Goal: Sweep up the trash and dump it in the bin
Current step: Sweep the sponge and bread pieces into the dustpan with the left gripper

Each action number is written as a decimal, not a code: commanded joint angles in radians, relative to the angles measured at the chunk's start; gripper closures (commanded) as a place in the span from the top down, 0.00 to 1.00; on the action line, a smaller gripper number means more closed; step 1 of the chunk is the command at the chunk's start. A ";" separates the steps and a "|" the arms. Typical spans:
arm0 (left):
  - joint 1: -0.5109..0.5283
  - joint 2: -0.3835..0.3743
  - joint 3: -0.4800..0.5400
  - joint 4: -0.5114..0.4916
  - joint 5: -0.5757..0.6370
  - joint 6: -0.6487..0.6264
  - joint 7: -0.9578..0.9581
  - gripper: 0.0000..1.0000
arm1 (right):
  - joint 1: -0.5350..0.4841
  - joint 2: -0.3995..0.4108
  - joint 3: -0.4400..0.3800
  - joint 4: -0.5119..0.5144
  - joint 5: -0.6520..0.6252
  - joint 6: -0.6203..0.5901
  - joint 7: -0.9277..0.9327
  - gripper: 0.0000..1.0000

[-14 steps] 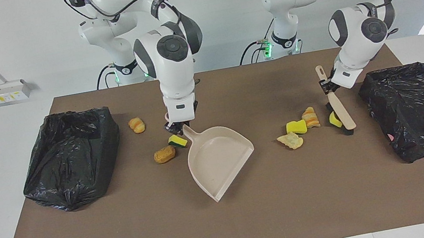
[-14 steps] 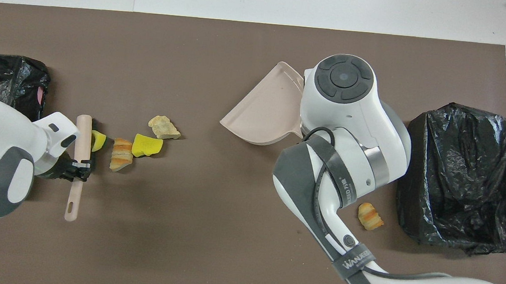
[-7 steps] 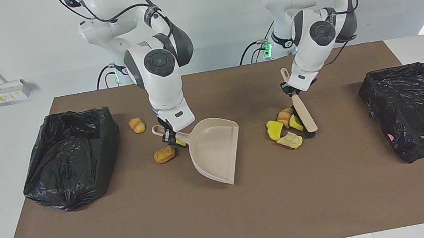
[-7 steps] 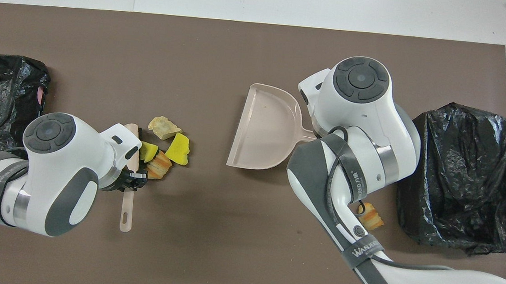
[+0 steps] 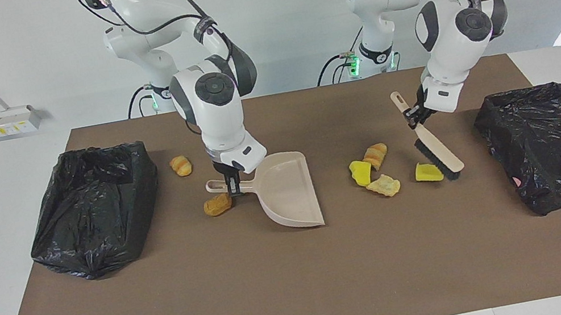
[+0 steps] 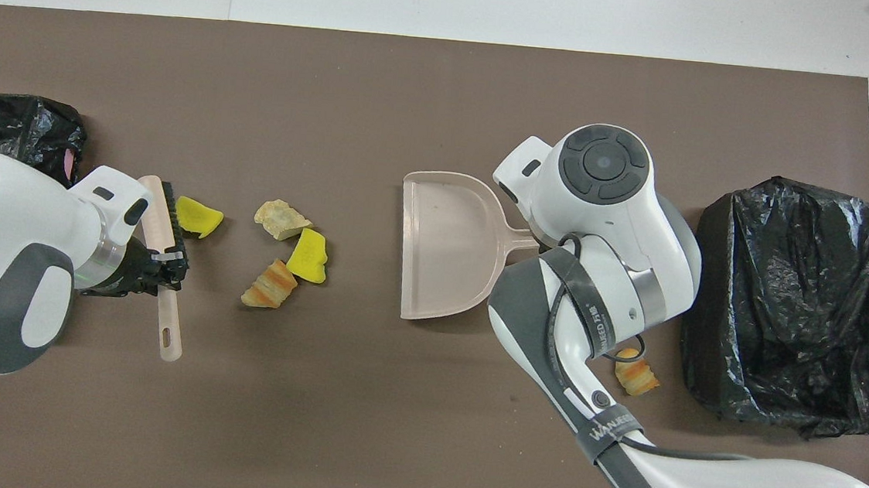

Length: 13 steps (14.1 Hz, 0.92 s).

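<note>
My right gripper [image 5: 232, 185] is shut on the handle of the beige dustpan [image 5: 289, 190], which rests on the mat with its mouth toward the left arm's end; it also shows in the overhead view [image 6: 450, 245]. My left gripper [image 5: 414, 115] is shut on the handle of the brush [image 5: 434, 147], whose bristles are above the mat beside a yellow sponge chunk [image 5: 427, 172]. Between brush and dustpan lie a second yellow sponge [image 5: 361, 172], a croissant piece [image 5: 375, 155] and a bread piece [image 5: 385, 185]. A brown bread piece [image 5: 217, 205] lies by the dustpan handle.
A black-bagged bin [image 5: 93, 208] stands at the right arm's end, another black-bagged bin [image 5: 555, 143] at the left arm's end. A croissant piece [image 5: 180, 166] lies between the first bin and the right gripper. A brown mat [image 5: 304, 292] covers the table.
The left gripper swept the brush and trash toward the dustpan, then drew back toward its own end, one yellow sponge staying by the brush. The right gripper turned the dustpan's mouth toward the pile.
</note>
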<state>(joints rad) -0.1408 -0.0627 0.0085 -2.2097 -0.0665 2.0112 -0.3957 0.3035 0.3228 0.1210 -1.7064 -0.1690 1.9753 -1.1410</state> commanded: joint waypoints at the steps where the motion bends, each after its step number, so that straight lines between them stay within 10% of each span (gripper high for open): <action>1: -0.014 -0.009 -0.010 -0.057 -0.019 0.058 0.006 0.00 | 0.012 -0.019 0.003 -0.042 -0.055 0.028 -0.011 0.00; 13: -0.371 0.017 -0.012 -0.088 -0.225 0.240 -0.095 0.00 | 0.066 0.019 0.006 -0.070 -0.072 0.137 0.171 0.00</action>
<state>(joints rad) -0.4647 -0.0452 -0.0189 -2.2937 -0.2599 2.2024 -0.4934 0.3696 0.3330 0.1210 -1.7645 -0.2350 2.0596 -1.0168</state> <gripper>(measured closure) 0.749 0.687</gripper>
